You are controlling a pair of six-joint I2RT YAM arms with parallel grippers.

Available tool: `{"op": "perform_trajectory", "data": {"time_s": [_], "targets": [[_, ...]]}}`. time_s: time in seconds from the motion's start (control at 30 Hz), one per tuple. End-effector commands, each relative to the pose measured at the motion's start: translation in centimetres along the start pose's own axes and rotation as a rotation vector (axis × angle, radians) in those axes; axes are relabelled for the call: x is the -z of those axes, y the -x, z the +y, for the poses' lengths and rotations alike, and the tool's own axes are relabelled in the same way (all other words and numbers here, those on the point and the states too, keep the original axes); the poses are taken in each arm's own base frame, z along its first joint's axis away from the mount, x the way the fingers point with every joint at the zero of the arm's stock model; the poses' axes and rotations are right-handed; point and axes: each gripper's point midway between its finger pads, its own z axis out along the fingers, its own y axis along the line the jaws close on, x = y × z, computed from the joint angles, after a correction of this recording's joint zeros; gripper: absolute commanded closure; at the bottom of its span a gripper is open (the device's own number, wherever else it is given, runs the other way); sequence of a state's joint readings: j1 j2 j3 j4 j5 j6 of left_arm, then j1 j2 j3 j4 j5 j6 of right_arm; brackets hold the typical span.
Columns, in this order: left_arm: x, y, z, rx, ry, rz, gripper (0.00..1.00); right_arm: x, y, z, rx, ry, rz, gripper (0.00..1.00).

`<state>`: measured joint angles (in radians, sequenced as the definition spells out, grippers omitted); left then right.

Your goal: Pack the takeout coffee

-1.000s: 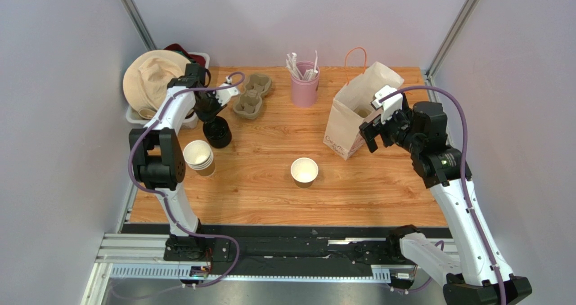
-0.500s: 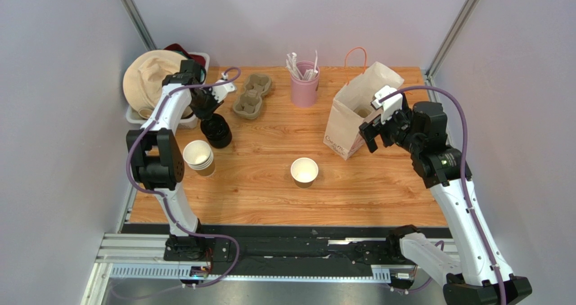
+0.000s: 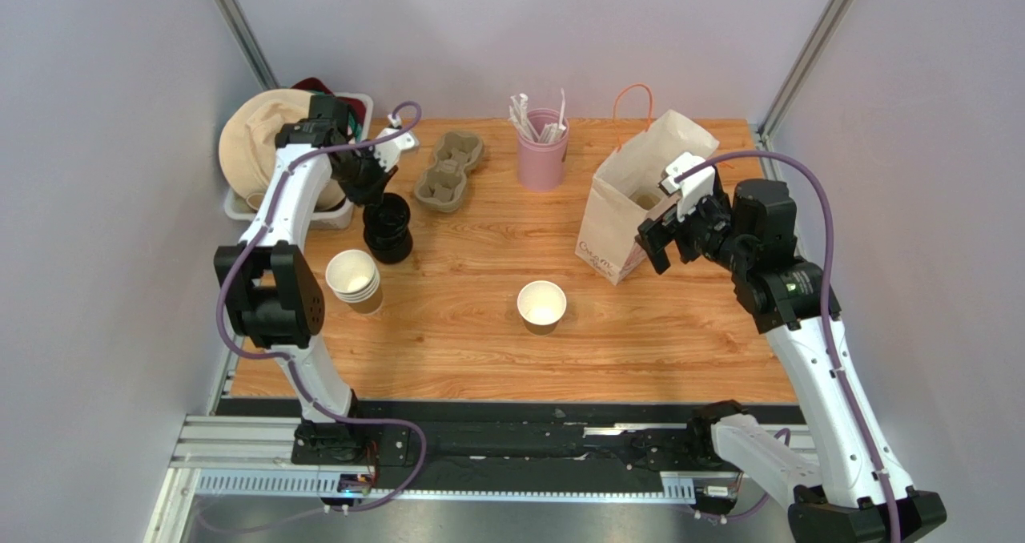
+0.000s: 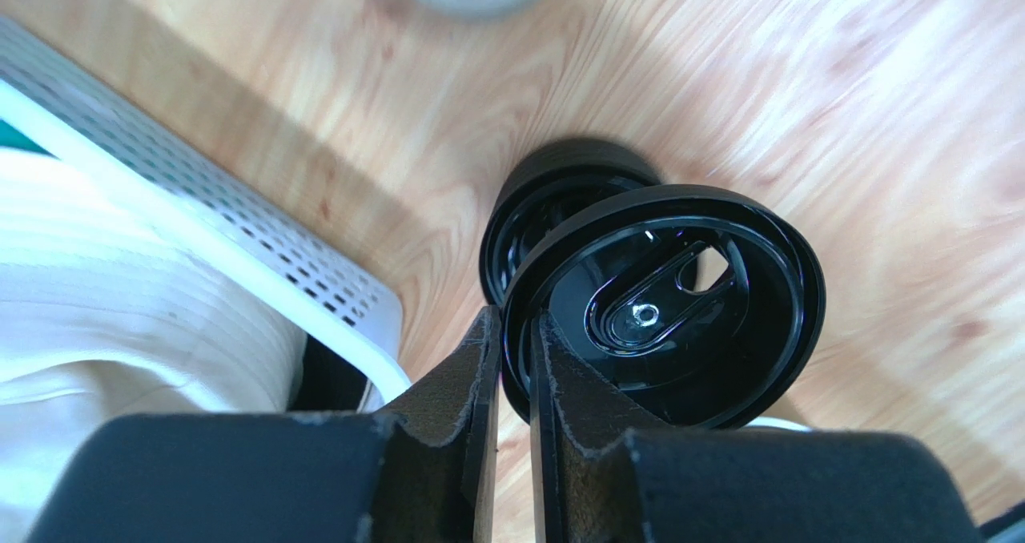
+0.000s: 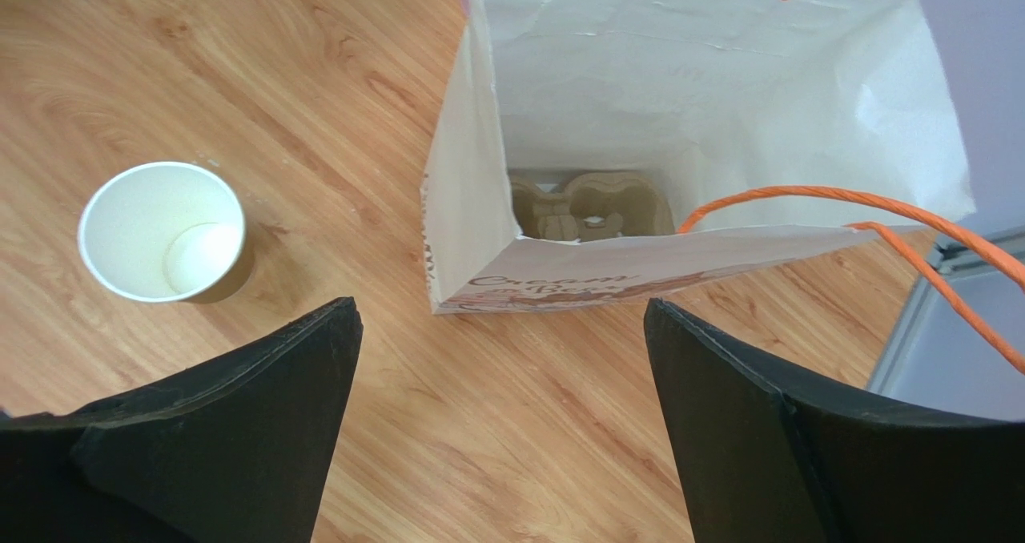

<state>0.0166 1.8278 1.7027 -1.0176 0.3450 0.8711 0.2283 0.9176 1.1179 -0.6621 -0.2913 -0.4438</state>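
Well apart from the paper cup (image 3: 541,304), left gripper (image 4: 511,341) pinches a black lid (image 4: 656,327).

Wood-grain surface (image 3: 457,339): orange-brown, darker streaks. Small paper cup (image 3: 541,305): brown kraft outside, white inside. Round plastic lid (image 4: 674,315): glossy black. Paper bag (image 3: 620,213): cream, orange handles, brown print low on the front. Tall cup (image 3: 543,161) pink, its sticks (image 3: 523,117) white. Pulp carrier (image 3: 448,171) grey-brown. Perforated basket (image 4: 241,237) white.

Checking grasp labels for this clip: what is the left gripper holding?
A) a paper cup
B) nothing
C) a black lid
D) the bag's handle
C: the wrist view shows the left gripper pinching the black lid by its rim.
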Motion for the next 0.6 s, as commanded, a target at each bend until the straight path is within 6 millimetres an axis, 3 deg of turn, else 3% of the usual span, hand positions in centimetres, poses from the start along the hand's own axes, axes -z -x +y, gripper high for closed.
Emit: {"op": "perform_trajectory", "data": {"time_s": [0.0, 0.03, 0.1, 0.13, 0.2, 0.33, 0.37, 0.43, 0.47, 0.5, 0.57], "targets": [[7.3, 7.0, -1.7, 0.004, -0.011, -0.285, 0.85, 1.4, 4.7, 2.5, -0.029, 0.164, -0.116, 0.05], [8.4, 8.3, -3.1, 0.007, -0.064, -0.350, 0.85, 2.7, 6.9, 2.9, -0.030, 0.195, -0.155, 0.05], [10.8, 10.4, -4.1, 0.018, -0.093, -0.437, 0.85, 3.2, 9.0, 4.6, -0.045, 0.325, -0.198, 0.05], [12.2, 11.8, -5.5, 0.011, -0.149, -0.508, 0.85, 4.8, 11.7, 4.8, -0.044, 0.354, -0.256, 0.05], [14.4, 13.5, -7.0, 0.014, -0.196, -0.593, 0.86, 5.5, 14.2, 6.0, -0.061, 0.467, -0.309, 0.05], [19.9, 17.0, -11.3, -0.064, -0.324, -0.809, 0.88, 7.6, 20.3, 6.9, -0.118, 0.620, -0.459, 0.05], [20.4, 17.3, -12.2, -0.058, -0.352, -0.826, 0.89, 7.4, 21.1, 7.2, -0.230, 0.680, -0.441, 0.05], [22.4, 18.5, -14.5, -0.120, -0.388, -0.889, 0.93, 7.3, 22.9, 7.6, -0.260, 0.782, -0.490, 0.06], [22.5, 18.9, -15.6, -0.134, -0.416, -0.901, 0.95, 6.8, 22.9, 8.0, -0.363, 0.833, -0.455, 0.06], [24.0, 19.8, -16.1, -0.201, -0.378, -0.955, 0.99, 7.0, 23.9, 8.0, -0.347, 0.864, -0.499, 0.06], [24.3, 20.3, -17.7, -0.176, -0.422, -0.980, 1.00, 5.8, 23.8, 8.6, -0.432, 0.934, -0.456, 0.06]]}}
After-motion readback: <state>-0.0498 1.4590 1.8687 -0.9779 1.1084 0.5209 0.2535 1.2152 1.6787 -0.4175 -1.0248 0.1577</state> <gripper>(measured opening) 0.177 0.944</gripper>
